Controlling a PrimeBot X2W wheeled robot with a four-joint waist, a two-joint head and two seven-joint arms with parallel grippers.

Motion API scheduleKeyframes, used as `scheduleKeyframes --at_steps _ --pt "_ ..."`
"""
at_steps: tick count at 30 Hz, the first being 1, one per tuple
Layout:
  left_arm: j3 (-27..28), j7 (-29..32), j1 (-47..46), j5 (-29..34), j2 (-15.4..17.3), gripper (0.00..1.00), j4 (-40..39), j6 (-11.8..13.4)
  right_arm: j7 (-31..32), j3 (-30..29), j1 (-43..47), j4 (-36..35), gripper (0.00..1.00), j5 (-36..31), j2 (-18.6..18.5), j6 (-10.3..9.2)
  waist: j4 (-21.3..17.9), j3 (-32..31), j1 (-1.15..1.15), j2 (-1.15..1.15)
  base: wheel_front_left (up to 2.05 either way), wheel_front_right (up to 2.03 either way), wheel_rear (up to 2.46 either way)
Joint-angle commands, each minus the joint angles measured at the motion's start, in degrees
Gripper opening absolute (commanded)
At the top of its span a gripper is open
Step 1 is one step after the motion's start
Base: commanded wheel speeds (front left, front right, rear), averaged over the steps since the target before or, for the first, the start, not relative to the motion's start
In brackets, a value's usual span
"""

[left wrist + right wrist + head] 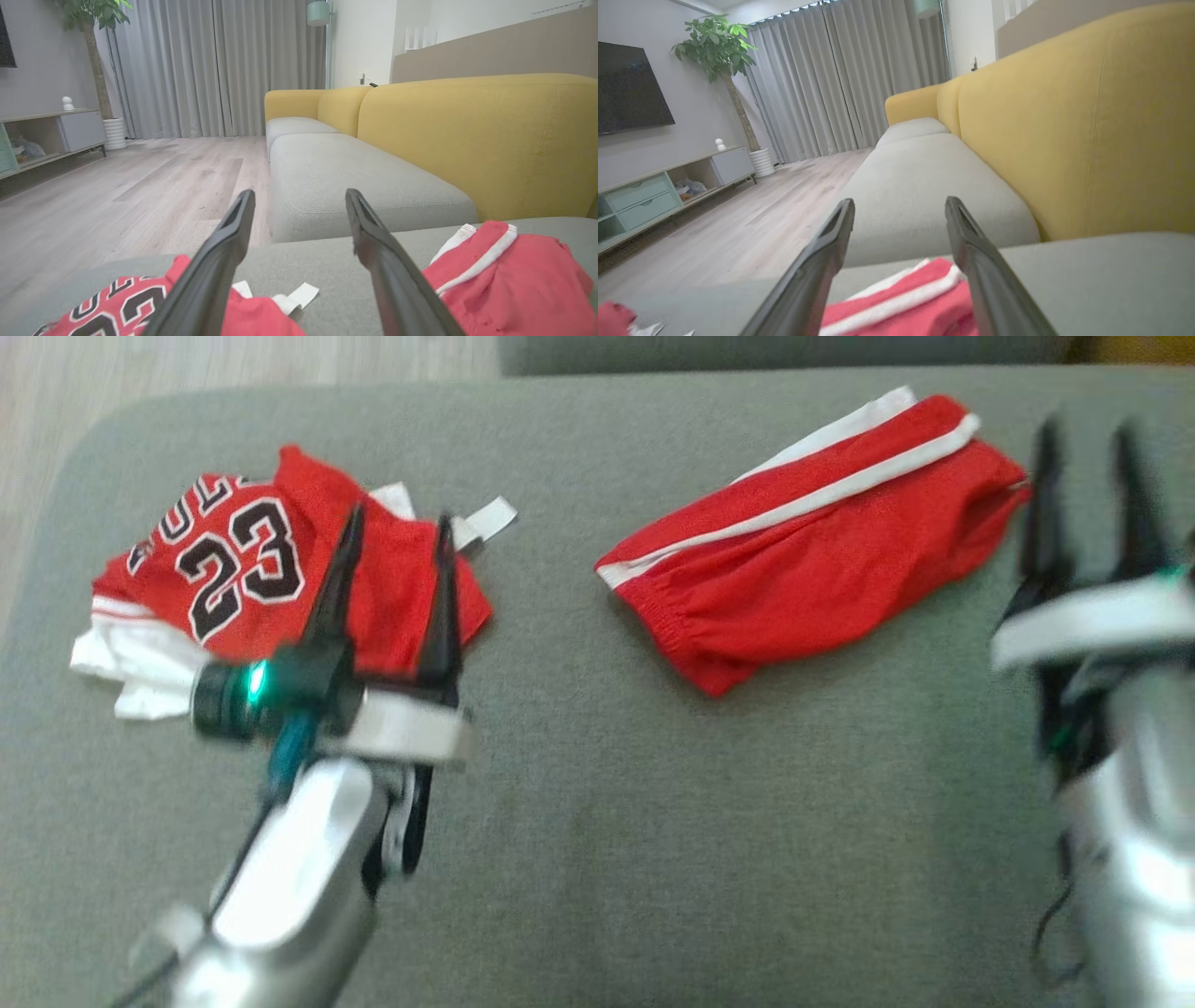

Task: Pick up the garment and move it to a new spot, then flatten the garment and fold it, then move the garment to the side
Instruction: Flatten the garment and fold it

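we see a wide grey seat cushion (597,821) taking up most of the head view. a yellow sofa back (472,140) stands behind it in the wrist views, and pale wood floor (117,196) runs off to the left. grey curtains (210,65) hang at the far wall. on the cushion the red shorts (822,560) with white side stripes lie folded, right of centre and toward the far edge. the red jersey (233,569) with a black 23 lies in a loose folded bundle at the far left, with white fabric poking out at its near left corner. it is well apart from the shorts. the left gripper (400,520) is over the right part of the jersey, fingers spread apart with nothing between them. we cannot tell if the tips touch the cloth. the right gripper (1088,432) is at the right edge, just beside the right end of the shorts, fingers also spread and empty. a small white tag (492,516) sticks out from the jersey's far right corner, flat on the cushion.
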Motion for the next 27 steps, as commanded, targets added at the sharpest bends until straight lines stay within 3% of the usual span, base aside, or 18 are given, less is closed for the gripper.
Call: scheduleKeyframes --at_steps 1,6,13,19,27 --pt "3.9 -0.3 1.7 1.5 1.7 1.0 -3.1 0.7 -0.3 0.4 2.7 -4.2 1.0 -1.1 2.0 0.19 -1.8 -2.4 0.02 0.0 0.0 0.0 0.0" --pt "9.0 -0.3 13.4 4.4 0.5 1.0 -5.9 0.8 -0.4 -1.4 15.2 -11.9 1.0 -4.0 7.4 0.19 -3.0 -4.8 0.02 0.0 0.0 0.0 0.0" --pt "12.7 -0.3 21.5 8.1 -2.7 1.0 -5.5 -1.8 -0.4 0.5 25.4 -14.7 1.0 -6.4 9.1 0.19 -3.5 -6.0 0.02 0.0 0.0 0.0 0.0" --pt "15.3 -0.3 21.4 10.7 -5.0 1.0 -4.9 -4.7 -0.3 -0.5 24.2 -15.1 1.0 -7.3 9.2 0.19 -2.9 -4.1 0.02 0.0 0.0 0.0 0.0" --pt "16.1 -0.3 17.7 13.7 -7.2 1.0 -4.2 -7.5 4.6 -5.5 14.9 -13.2 1.0 -9.1 8.2 0.19 -0.3 2.4 0.02 0.0 0.0 0.0 0.0"
